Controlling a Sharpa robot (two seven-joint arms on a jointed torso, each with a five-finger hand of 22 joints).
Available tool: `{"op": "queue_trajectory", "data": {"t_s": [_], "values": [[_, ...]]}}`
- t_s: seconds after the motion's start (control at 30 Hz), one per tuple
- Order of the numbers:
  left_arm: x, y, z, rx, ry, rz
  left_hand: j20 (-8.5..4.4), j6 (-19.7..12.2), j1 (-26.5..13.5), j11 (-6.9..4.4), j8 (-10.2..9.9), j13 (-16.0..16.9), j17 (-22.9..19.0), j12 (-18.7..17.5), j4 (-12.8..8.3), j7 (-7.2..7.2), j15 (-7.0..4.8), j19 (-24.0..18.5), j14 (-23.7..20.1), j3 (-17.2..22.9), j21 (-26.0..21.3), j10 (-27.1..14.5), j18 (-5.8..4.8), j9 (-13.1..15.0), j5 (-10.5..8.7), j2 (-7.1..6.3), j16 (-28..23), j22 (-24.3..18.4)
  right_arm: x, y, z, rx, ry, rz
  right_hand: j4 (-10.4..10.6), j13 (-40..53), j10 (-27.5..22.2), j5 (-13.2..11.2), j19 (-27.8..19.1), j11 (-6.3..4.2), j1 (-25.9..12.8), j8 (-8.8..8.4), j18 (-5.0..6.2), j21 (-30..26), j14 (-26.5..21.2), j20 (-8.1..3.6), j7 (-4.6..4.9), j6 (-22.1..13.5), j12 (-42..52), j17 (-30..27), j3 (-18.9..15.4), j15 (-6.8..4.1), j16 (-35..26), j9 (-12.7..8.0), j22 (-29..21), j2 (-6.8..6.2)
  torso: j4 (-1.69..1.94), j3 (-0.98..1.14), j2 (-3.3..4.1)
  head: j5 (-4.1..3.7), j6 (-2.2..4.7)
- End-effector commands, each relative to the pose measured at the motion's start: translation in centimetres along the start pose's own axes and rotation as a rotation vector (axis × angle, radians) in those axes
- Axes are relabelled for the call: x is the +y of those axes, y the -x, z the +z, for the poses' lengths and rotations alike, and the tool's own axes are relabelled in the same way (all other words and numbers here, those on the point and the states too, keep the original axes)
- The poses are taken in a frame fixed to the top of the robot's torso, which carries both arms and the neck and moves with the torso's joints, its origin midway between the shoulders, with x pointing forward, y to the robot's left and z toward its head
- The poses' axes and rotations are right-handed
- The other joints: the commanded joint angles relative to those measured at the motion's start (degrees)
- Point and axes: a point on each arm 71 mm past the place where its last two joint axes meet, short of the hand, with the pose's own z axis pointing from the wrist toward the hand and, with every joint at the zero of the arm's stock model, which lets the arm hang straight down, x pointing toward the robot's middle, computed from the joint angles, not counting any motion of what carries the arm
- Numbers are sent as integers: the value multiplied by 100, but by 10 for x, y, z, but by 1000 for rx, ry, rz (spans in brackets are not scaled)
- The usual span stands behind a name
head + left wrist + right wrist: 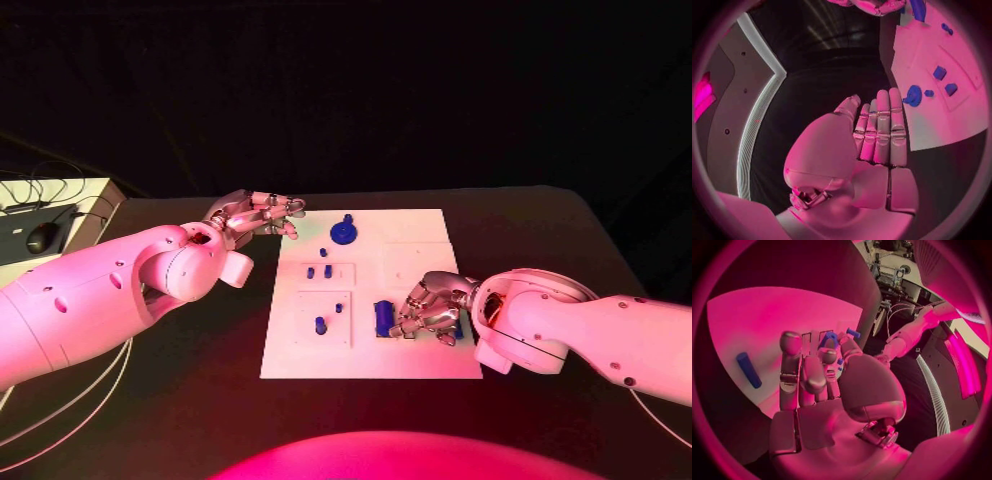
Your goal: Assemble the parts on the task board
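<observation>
Right fingers: the right hand (433, 308) sits at the board's 4 o'clock, its fingers (791, 365) curled in above the board, holding nothing that shows.
Left fingers: the left hand (260, 215) hovers just off the board's 10 o'clock corner, fingers (881, 125) straight and pressed side by side, holding nothing.
Long bar: a blue bar (382, 318) lies flat just beside the right hand, towards 9 o'clock of it.
Round piece: a blue round piece (343, 233) with a stem stands at the board's 12 o'clock.
Handling, judged: the parts look stiff, light and smooth, so likely to slip; take the bar across its long sides, the round piece by its rim.
Count: in the head view I make out about seven blue pieces, the small pegs (319, 271) included; one is partly hidden by the right hand there.
Task board: the white task board (418, 225) lies mid-counter (173, 400).
</observation>
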Motion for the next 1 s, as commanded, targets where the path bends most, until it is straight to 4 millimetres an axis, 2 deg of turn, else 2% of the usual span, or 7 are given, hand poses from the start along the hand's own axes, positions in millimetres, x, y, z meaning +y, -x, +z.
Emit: {"op": "queue_trajectory", "data": {"t_s": [0.03,0.63,0.8,0.83,1.0], "values": [[0,-3,1,20,-4,-13,7,-8,-14,-2,-12,-5,-6,3,-3,5,30,-10,4,30,15,-4,-16,-2,1,-46,-21,9,0,1,1,-23,-18,-17,-70,14,69,134,235,-4,-9,-30,-80,40,-6,-66,-6,61,19,1,13,-31,5,-31,379,36,0,-1,1,-1,-7],[0,-1,0,18,-2,-12,7,-8,-14,-2,-12,-5,-6,3,-3,5,30,-10,4,30,15,-4,-16,-2,1,-46,-21,9,-1,-2,12,-77,-61,-34,-83,55,137,205,241,-32,-99,8,-96,85,-2,-87,-43,86,40,4,120,-52,6,-14,384,224,0,2,0,4,-30],[0,-2,0,20,-2,-12,7,-8,-14,-2,-12,-5,-6,3,-3,5,30,-10,4,30,15,-4,-16,-2,1,-46,-21,9,0,-4,12,-62,-62,-37,-116,66,140,235,238,-36,-76,4,-100,85,-3,-93,-41,57,34,3,277,-59,5,-11,384,369,1,0,-1,-2,-14],[0,-2,0,20,-1,-12,7,-8,-14,-2,-12,-5,-6,3,-3,5,30,-10,4,30,15,-4,-16,-2,1,-46,-21,9,0,-5,12,-55,-62,-35,-150,76,135,185,234,-29,-143,3,-103,87,-1,-93,-39,56,26,6,440,-62,9,-17,384,323,-1,4,0,4,-17],[0,-1,0,21,2,-11,9,-1,-30,-3,-11,-5,-7,4,-12,4,31,-19,-1,61,26,0,-15,-2,2,-41,-22,11,0,-7,11,-31,-59,-28,-210,87,141,217,231,-37,-173,14,-103,80,-4,-95,-47,68,22,-1,529,-57,2,-17,381,187,2,2,1,2,-22]]}}
